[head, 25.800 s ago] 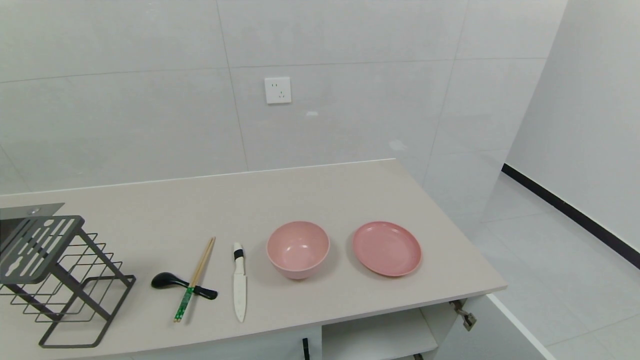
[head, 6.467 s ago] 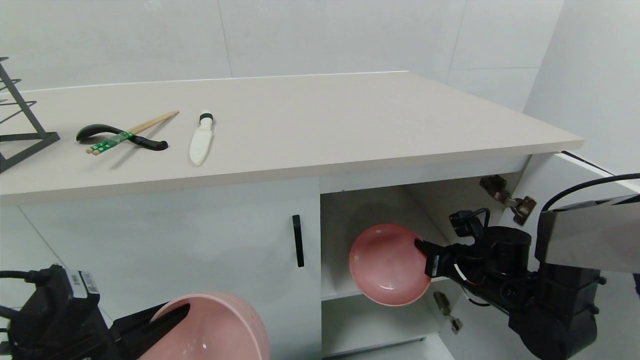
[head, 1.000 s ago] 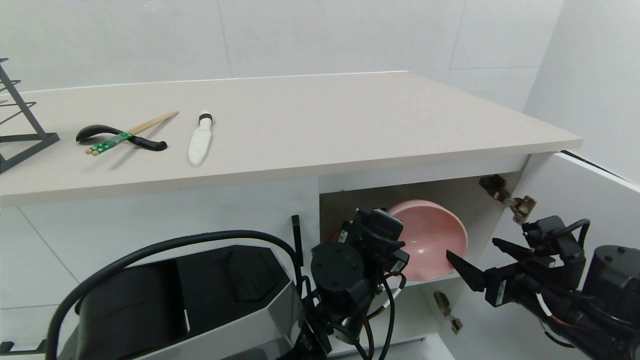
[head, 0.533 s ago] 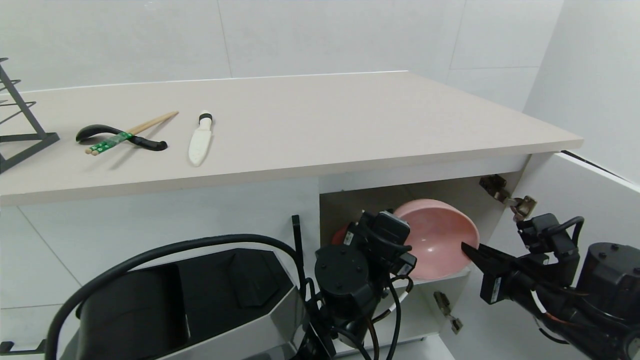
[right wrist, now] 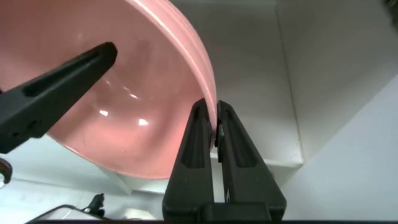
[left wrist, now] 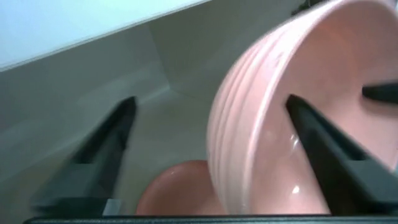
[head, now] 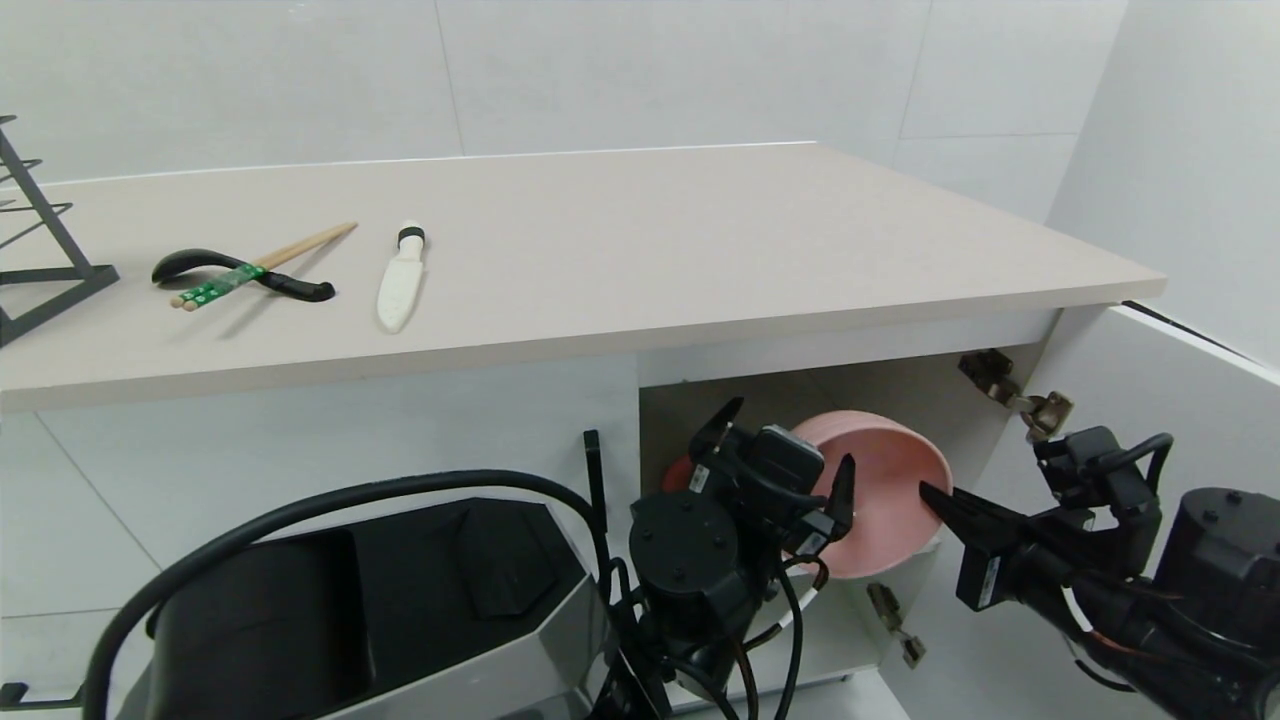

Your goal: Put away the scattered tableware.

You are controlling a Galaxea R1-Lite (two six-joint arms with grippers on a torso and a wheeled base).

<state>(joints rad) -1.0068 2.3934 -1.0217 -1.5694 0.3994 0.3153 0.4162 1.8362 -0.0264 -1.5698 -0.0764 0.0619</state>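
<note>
A pink bowl (head: pixel 885 480) hangs tilted on its side in the open cabinet, above the shelf. My right gripper (head: pixel 932 497) is shut on its rim, and the right wrist view shows the fingers (right wrist: pixel 200 134) pinching the edge of the bowl (right wrist: pixel 124 93). My left gripper (head: pixel 788 447) stands open just in front of the bowl (left wrist: pixel 261 137), its fingers (left wrist: pixel 106 146) spread wide and off it. A pink plate (left wrist: pixel 177 193) lies on the shelf below, mostly hidden by the left wrist in the head view.
On the counter (head: pixel 650 230) lie a black spoon (head: pixel 190 264), chopsticks (head: pixel 290 246) and a white knife (head: pixel 400 280), beside a dark wire rack (head: pixel 40 250). The cabinet door (head: pixel 1160 370) stands open on the right. The left door with its black handle (head: pixel 595 470) is closed.
My left gripper has opened and let go of the bowl. My right gripper moved in from the right and shut on the bowl's rim.
</note>
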